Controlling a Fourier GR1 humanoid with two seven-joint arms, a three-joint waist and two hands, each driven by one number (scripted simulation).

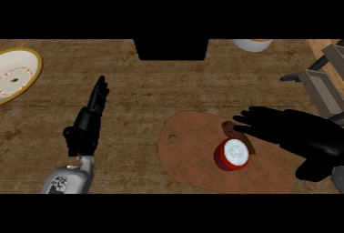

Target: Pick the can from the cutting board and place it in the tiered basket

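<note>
The can [232, 154] stands upright on the board [194, 159], lower right of centre in the frame. My right hand [295, 132] sits just above and to the right of it, fingers extended leftward past the can's upper edge, released and grasping nothing. Whether it touches the can I cannot tell. My left hand [87, 123] rests at left of centre, fingers straight, pointing up-frame. The basket [322, 86] stands at the right edge. A plate [17, 73] lies upper left.

A yellow-rimmed plate [17, 73] (far left) and a white cup [252, 44] sit on the counter [148, 91].
</note>
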